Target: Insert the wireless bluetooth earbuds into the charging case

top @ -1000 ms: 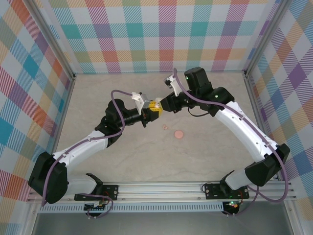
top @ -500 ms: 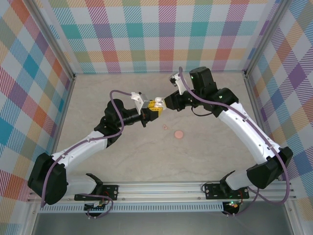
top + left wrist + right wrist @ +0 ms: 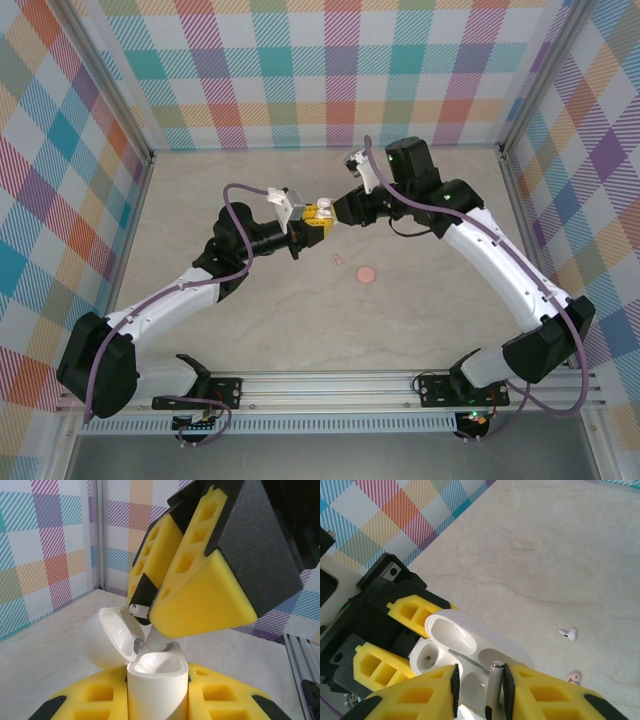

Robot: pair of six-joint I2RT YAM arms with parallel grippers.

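Both my arms meet over middle of beige marbled bench (image 3: 420, 330). Left pincer (image 3: 312, 225) reaches in from left, right pincer (image 3: 334, 211) from right, yellow tips almost touching. Small white charging case (image 3: 323, 203) at left pincer's tip, between the two. Jaw gaps fairly small. Salmon-pink disc (image 3: 366, 272) lies flat nearer my bases. Tiny pinkish bit (image 3: 338, 260) near disc, apart.

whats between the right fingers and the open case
An earbud: its stem stands in the gap between the right fingers, at the mouth of the charging case. The right wrist view shows it best.
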